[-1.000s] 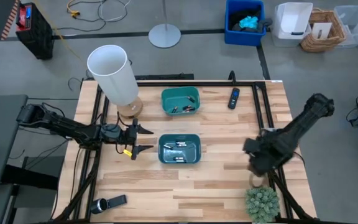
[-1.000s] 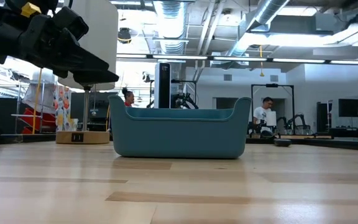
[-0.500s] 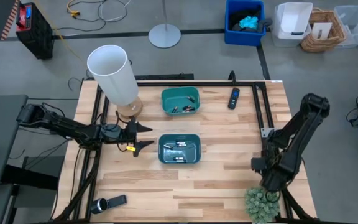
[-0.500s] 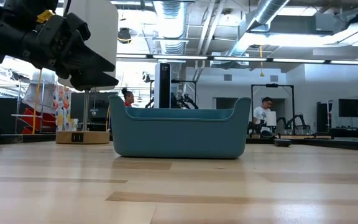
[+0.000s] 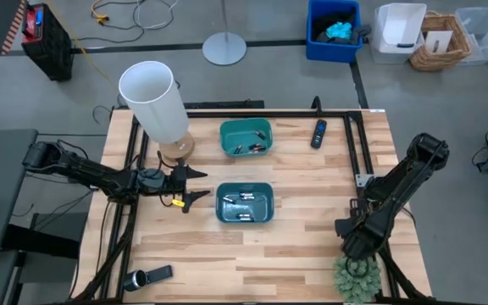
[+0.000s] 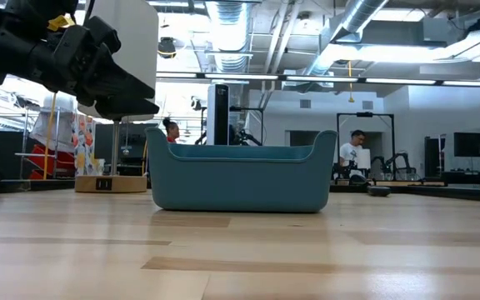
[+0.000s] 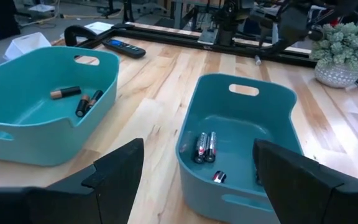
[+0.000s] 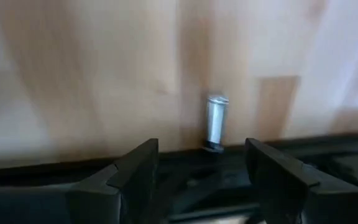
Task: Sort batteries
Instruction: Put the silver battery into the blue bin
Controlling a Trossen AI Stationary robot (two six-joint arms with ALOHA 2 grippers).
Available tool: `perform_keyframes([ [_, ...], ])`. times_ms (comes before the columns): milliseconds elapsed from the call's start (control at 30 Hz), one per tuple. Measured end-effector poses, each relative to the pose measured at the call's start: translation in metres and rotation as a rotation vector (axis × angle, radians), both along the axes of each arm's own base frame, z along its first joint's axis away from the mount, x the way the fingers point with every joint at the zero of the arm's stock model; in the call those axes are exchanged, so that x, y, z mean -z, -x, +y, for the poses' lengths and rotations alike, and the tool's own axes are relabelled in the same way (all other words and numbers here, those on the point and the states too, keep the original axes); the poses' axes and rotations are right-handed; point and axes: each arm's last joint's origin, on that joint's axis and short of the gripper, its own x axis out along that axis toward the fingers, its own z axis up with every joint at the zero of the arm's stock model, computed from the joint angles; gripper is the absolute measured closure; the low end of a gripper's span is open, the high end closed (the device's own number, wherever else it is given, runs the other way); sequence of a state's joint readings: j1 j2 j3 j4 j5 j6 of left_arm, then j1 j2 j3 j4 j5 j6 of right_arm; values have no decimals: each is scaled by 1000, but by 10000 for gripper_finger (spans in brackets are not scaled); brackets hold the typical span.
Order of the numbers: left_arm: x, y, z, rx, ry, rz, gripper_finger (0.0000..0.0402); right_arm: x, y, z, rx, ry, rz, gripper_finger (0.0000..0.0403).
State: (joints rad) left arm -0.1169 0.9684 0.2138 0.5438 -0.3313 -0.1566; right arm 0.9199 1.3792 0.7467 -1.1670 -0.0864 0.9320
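Right gripper (image 8: 194, 180) first: I read its fingers as spread apart and empty, poised at the table's right edge near the frame rail (image 8: 185, 163). Directly ahead of it, between the fingertips as the wrist camera looks, lies one stray silver battery (image 8: 215, 121) on bare wood. Its long axis runs straight away from the gripper, and its near end touches or almost touches the rail. In the high view I place this gripper (image 5: 346, 230) low on the right side, just above the potted plant (image 5: 357, 275); I cannot make out the stray cell there. I judge the right arm far the nearer to it, and the rail behind the cell may crowd a finger.

Left gripper (image 7: 197, 180) is likewise spread wide and holds nothing. It hovers just left of the near teal bin (image 5: 221, 203), facing it.

Near bin contents, from the left wrist view: two dark batteries (image 7: 205, 147) side by side and touching, and one more (image 7: 219, 177) closer to the bin wall. Far teal bin (image 7: 17, 68) holds a copper-topped battery (image 7: 64, 93) and two dark ones (image 7: 87, 103) close together. A black remote (image 5: 318, 133) lies beyond, right of the far bin.
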Motion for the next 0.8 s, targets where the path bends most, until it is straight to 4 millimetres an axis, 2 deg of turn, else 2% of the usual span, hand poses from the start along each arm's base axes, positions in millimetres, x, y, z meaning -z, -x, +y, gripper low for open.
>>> perform_keyframes([
  [200,0,0,0,0,-20,4,107,2,-2,0,-9,-35,1,147],
  [333,0,0,0,-8,-26,4,107,16,-2,-8,41,-80,58,147],
  [567,0,0,0,-6,-39,8,107,30,-5,-19,33,-109,56,147],
  [800,0,0,0,-5,-47,10,107,31,-8,-23,48,-110,58,147],
])
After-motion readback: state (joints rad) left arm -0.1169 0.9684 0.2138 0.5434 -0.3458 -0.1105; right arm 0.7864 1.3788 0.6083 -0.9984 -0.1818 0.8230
